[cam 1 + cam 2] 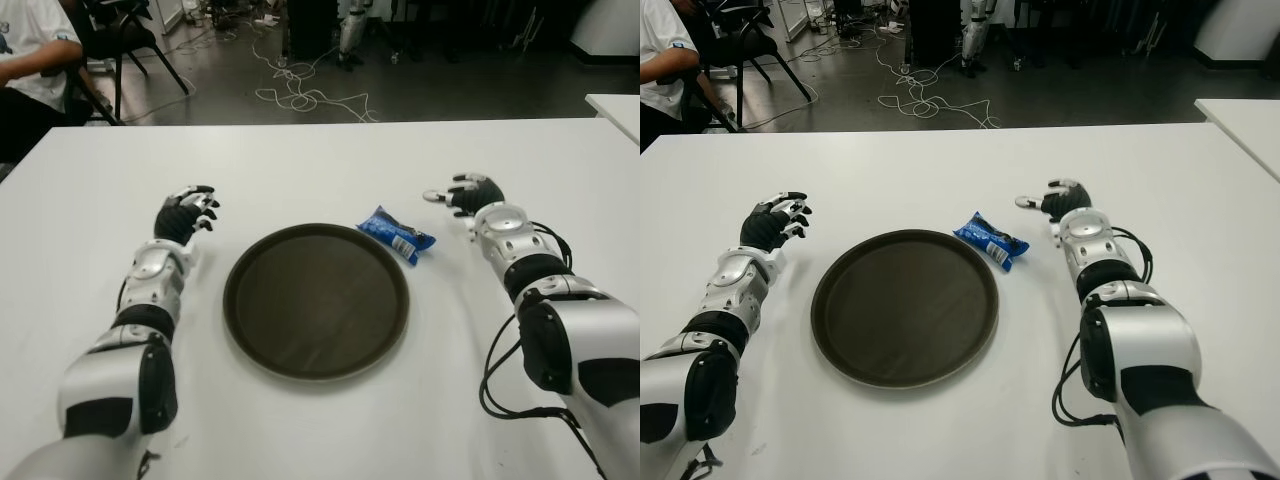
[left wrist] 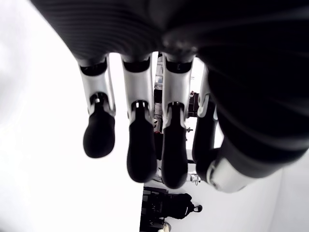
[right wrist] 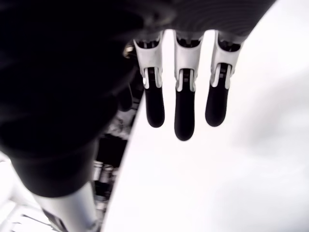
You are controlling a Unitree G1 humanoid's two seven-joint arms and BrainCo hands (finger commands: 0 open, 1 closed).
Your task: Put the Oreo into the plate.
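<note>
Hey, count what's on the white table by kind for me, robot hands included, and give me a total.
Blue Oreo packet: 1, lying just off the plate's rim
Dark round plate: 1, nothing in it
Robot hands: 2, left hand and right hand, both open and holding nothing
Total: 4
</note>
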